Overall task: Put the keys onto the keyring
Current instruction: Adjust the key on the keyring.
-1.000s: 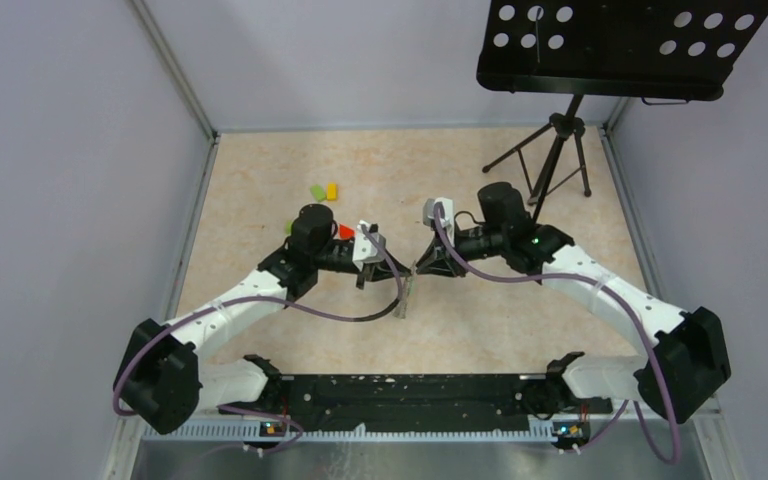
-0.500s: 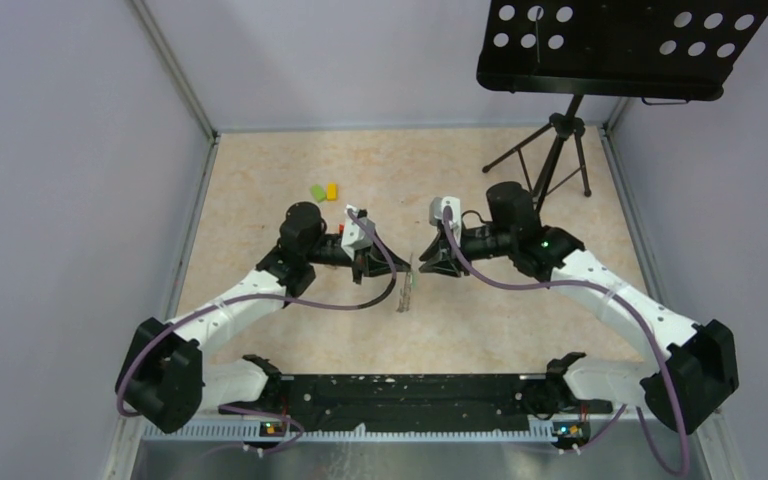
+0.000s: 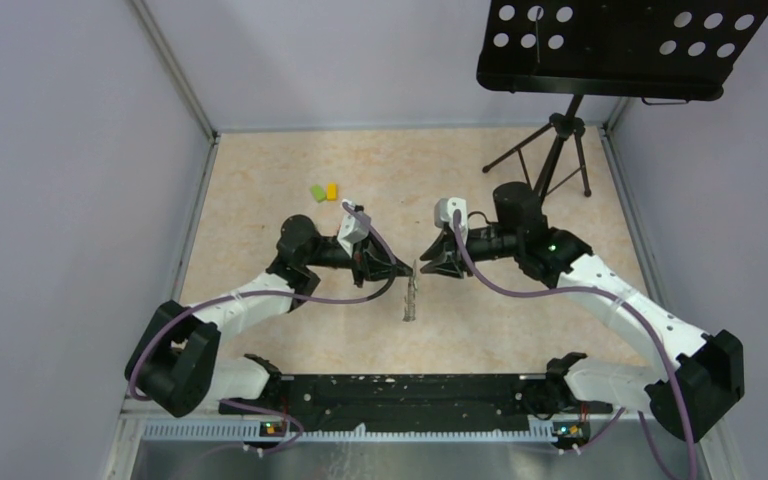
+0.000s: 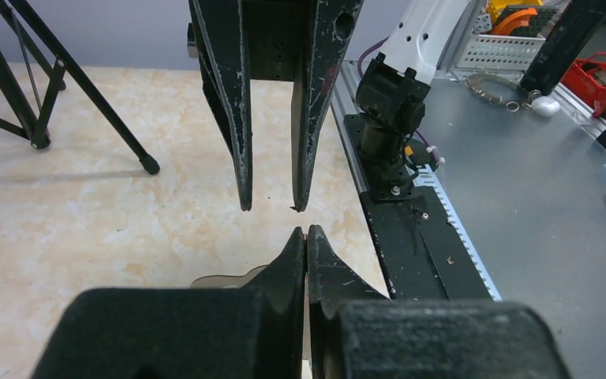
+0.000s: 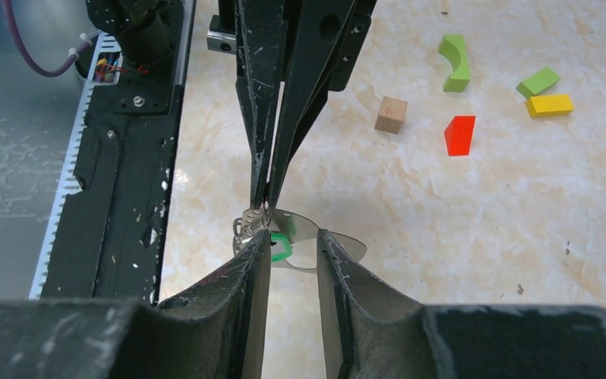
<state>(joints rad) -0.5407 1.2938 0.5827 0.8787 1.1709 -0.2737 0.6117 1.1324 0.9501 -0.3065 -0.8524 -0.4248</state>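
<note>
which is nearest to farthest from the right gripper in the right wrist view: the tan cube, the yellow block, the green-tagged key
1. green-tagged key: at the fingertips of the right gripper, against the finger on the picture's left.
2. tan cube: on the table ahead, toward the picture's right.
3. yellow block: far out at the picture's right side.

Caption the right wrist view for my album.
Two pairs of black jaws meet at silver metal keys, small coloured blocks beyond.

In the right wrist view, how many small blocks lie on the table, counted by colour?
Green: 2, the green curved arch block and the green flat bar block
Yellow: 1, the yellow flat bar block
Red: 1, the red wedge-shaped block
Tan: 1, the tan wooden cube
Total: 5
</note>
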